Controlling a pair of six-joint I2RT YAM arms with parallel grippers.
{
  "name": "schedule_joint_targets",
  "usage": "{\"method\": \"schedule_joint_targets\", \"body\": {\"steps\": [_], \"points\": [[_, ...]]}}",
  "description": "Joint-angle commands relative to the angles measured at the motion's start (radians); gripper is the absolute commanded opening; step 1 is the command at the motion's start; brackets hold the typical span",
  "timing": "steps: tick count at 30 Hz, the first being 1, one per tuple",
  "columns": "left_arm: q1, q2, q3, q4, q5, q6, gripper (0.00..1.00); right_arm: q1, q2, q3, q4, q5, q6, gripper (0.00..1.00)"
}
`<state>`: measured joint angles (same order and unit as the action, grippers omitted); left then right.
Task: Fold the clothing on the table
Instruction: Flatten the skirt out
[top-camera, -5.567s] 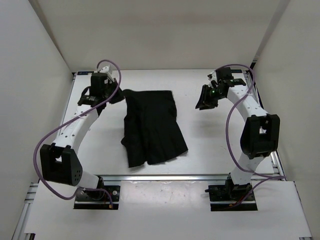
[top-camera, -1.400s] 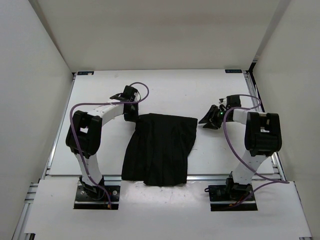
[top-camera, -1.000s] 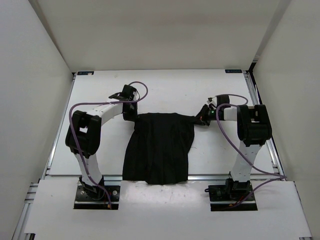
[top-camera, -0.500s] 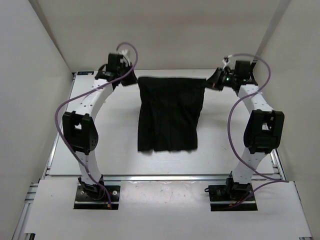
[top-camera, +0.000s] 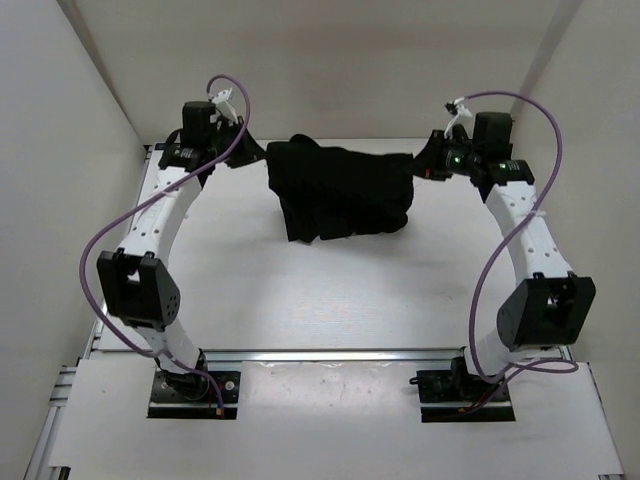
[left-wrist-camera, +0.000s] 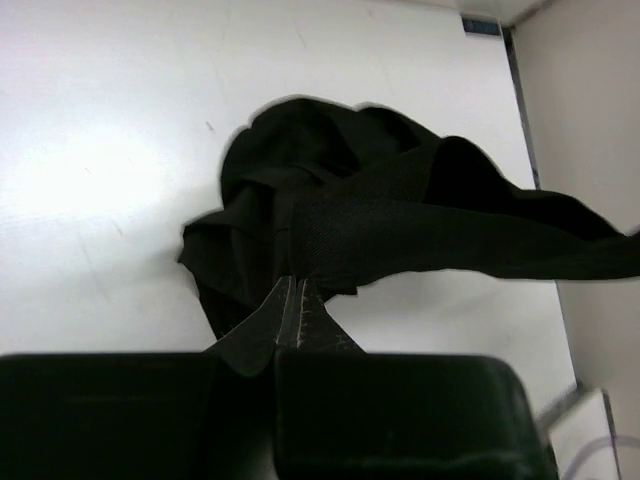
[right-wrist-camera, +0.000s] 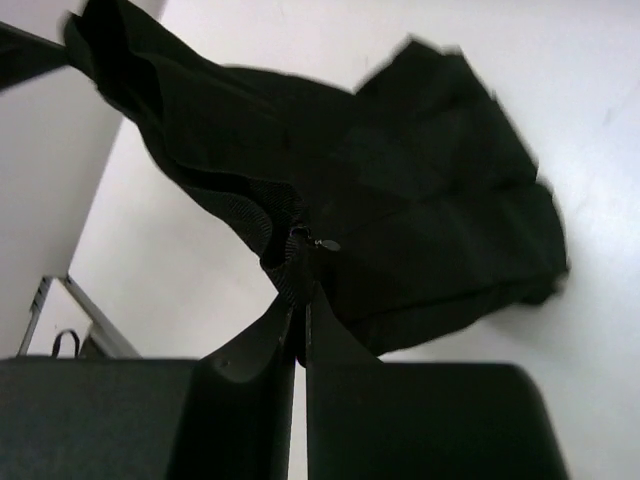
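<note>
The left arm (top-camera: 155, 215) and right arm (top-camera: 530, 225) are white links with black joint housings; the left gripper (left-wrist-camera: 290, 300) and right gripper (right-wrist-camera: 300, 305) are black. A purple cable (top-camera: 505, 95) loops beside each arm; a green light (top-camera: 452, 157) glows on the right wrist.

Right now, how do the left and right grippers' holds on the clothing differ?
The left gripper pinches the clothing at its left top corner, where fabric bunches. The right gripper pinches the right corner, where the edge runs flatter. Both are shut on it, at the far end of the table.
</note>
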<state>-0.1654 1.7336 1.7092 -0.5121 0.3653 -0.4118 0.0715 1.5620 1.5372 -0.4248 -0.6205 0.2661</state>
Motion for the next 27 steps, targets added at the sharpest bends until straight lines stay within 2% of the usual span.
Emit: {"method": "schedule_joint_targets", "body": {"steps": [1, 2, 4, 6, 7, 10, 13, 16, 21, 24, 27], "points": [[0.047, -0.176, -0.127, 0.036, 0.157, 0.03, 0.0, 0.014, -0.13, -0.084, -0.092, 0.039, -0.068, 0.0], [0.078, -0.225, -0.152, 0.056, 0.208, 0.016, 0.0, 0.017, -0.191, -0.121, -0.103, 0.059, -0.103, 0.0], [0.101, -0.294, -0.213, 0.112, 0.311, -0.027, 0.0, 0.113, -0.285, -0.134, -0.126, 0.169, -0.159, 0.0], [0.096, -0.353, -0.186, 0.098, 0.323, -0.03, 0.0, 0.196, -0.397, -0.198, -0.095, 0.322, -0.206, 0.0], [0.08, -0.361, -0.146, 0.078, 0.313, -0.021, 0.0, 0.23, -0.464, -0.225, -0.068, 0.338, -0.211, 0.0], [0.055, -0.382, -0.047, 0.078, 0.32, -0.019, 0.0, 0.225, -0.6, -0.278, -0.01, 0.358, -0.186, 0.0], [0.057, -0.394, -0.013, 0.064, 0.322, -0.024, 0.0, 0.145, -0.655, -0.296, 0.023, 0.308, -0.165, 0.0], [0.059, -0.388, -0.066, 0.067, 0.291, -0.019, 0.0, 0.053, -0.629, -0.31, 0.023, 0.226, -0.136, 0.0], [0.081, -0.323, -0.27, 0.176, 0.25, -0.073, 0.0, -0.062, -0.481, -0.374, 0.027, 0.183, -0.067, 0.0], [0.066, -0.231, -0.325, 0.237, 0.21, -0.09, 0.0, -0.068, -0.361, -0.4, 0.067, 0.18, -0.061, 0.01], [0.046, -0.094, -0.338, 0.294, 0.201, -0.117, 0.0, -0.095, -0.202, -0.349, 0.084, 0.169, -0.048, 0.0]]}}
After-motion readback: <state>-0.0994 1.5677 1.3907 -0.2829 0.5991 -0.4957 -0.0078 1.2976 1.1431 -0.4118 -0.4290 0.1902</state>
